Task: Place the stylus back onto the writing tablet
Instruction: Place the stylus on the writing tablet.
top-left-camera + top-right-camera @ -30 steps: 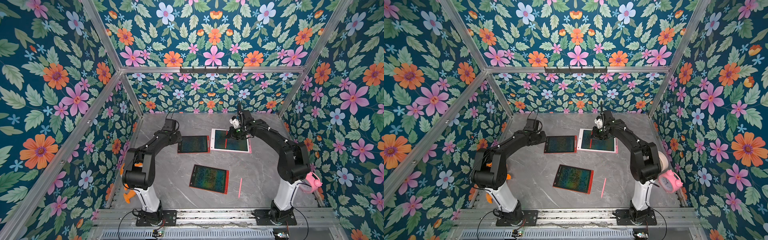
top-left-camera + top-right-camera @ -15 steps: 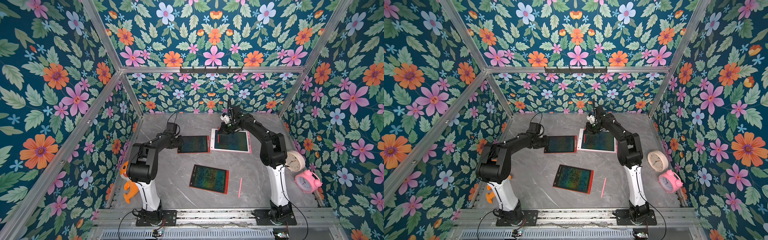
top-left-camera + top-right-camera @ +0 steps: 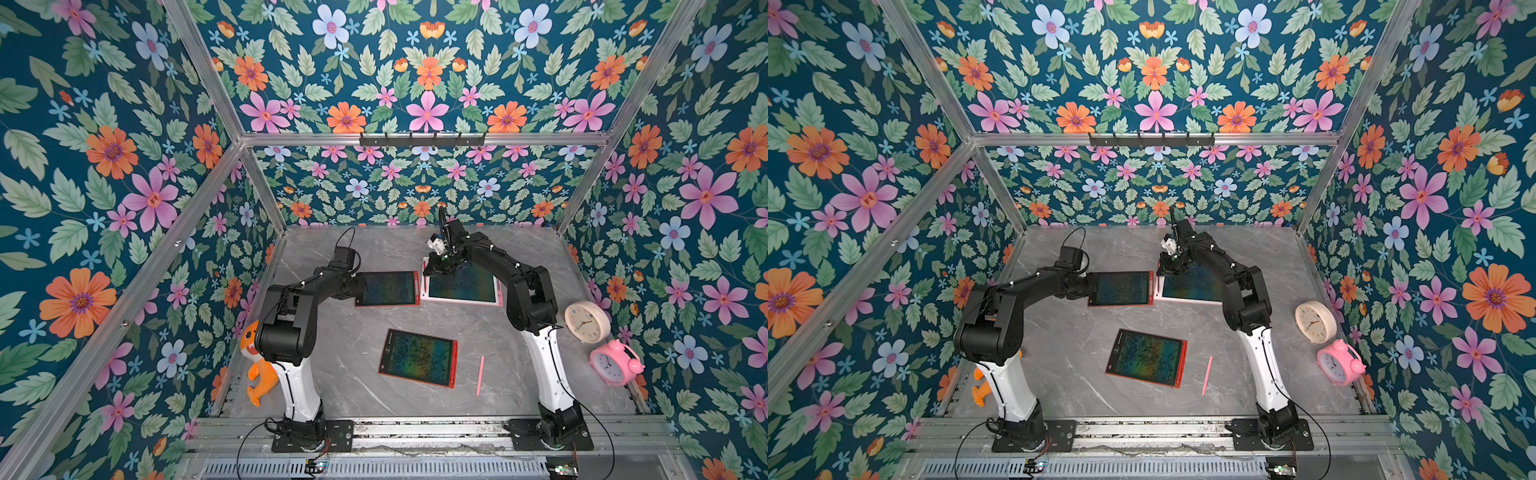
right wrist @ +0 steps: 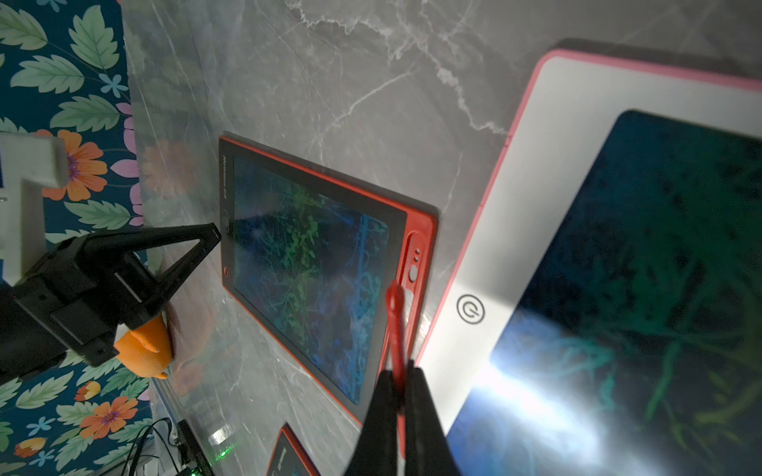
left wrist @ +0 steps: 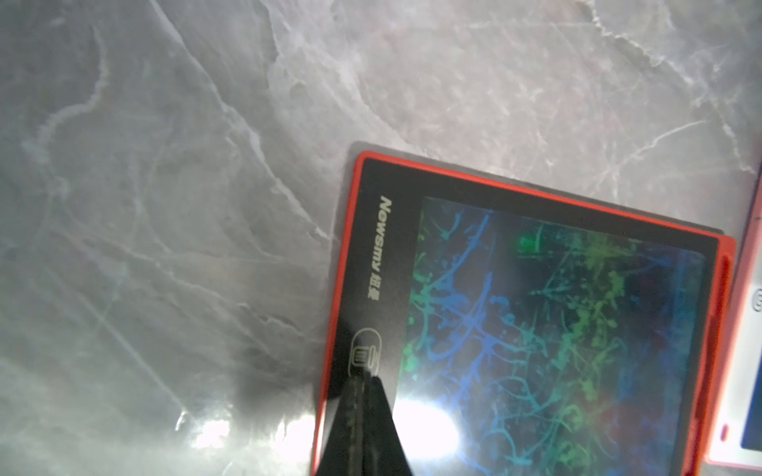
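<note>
- Grey marble-patterned bench [image 3: 353, 386] carries everything, closed in by blue flowered walls [image 3: 104, 208].
- Orange plush fish toy [image 3: 261, 374] lies at the bench's left edge, beside the white lower part of the left arm [image 3: 291, 332].
- Black left fingers [image 5: 373, 389] are clenched together with nothing between them. Their tips sit at the bin symbol on the black border of the rear red-framed writing tablet [image 3: 388, 288]; whether they press on it I cannot tell.
- That rear tablet, a flat rectangle with blue and green scribbles on its dark screen, lies toward the back of the bench, its stylus groove along its right side.
- Front red-framed writing tablet [image 3: 417, 357], likewise scribbled, lies slightly turned near the front middle, well apart from both arms.
- Black right fingers [image 4: 416, 387] grasp a thin red stylus [image 4: 395, 321] by one end. The rest sticks out past the fingertips, above the rear tablet's groove side and the narrow strip of bench next to it. Whether its free end touches anything cannot be made out.
- White-faced writing tablet with a pink rim [image 3: 463, 284] lies just beside the rear tablet, on its right; the right arm [image 3: 519, 286] overhangs its back left corner.
- Slim pink stylus [image 3: 480, 376] lies loose on the bench, near the front tablet's right side and apart from it.
- Round cream clock [image 3: 587, 321] stands near the right wall, and a pink twin-bell alarm clock [image 3: 613, 363] sits just in front of it.
</note>
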